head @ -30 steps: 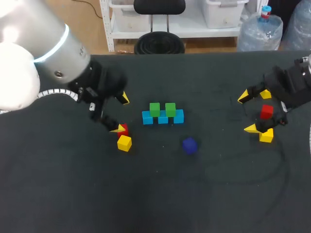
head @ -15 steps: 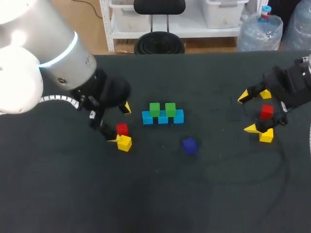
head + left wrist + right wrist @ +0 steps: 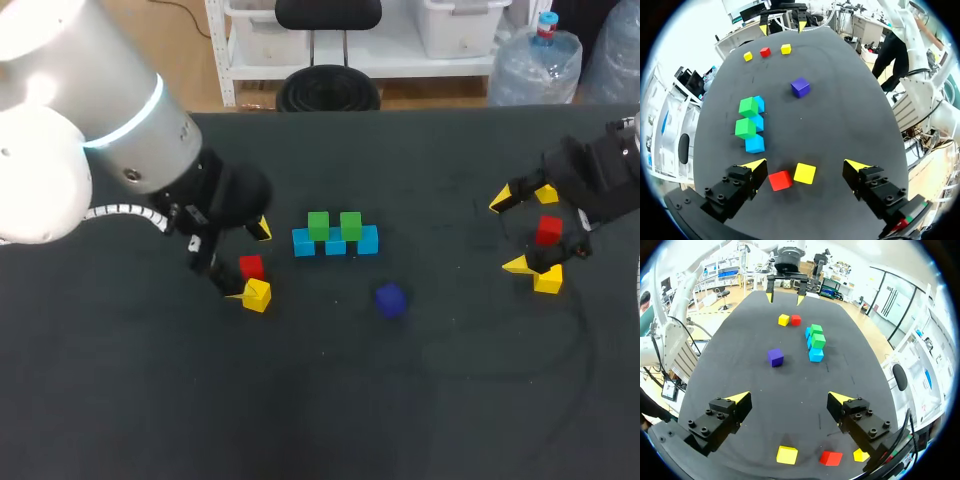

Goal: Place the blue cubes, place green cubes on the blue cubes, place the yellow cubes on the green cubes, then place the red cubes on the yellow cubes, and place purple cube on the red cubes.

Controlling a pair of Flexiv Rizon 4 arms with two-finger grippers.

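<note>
One red cube (image 3: 780, 180), yellow cube (image 3: 804, 173) between wide left tool (image 3: 805, 164).

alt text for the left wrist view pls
The left gripper is open over a dark table, with a red cube and a yellow cube side by side between its fingers. Ahead stand two green cubes on a row of blue cubes, and a purple cube.
</note>
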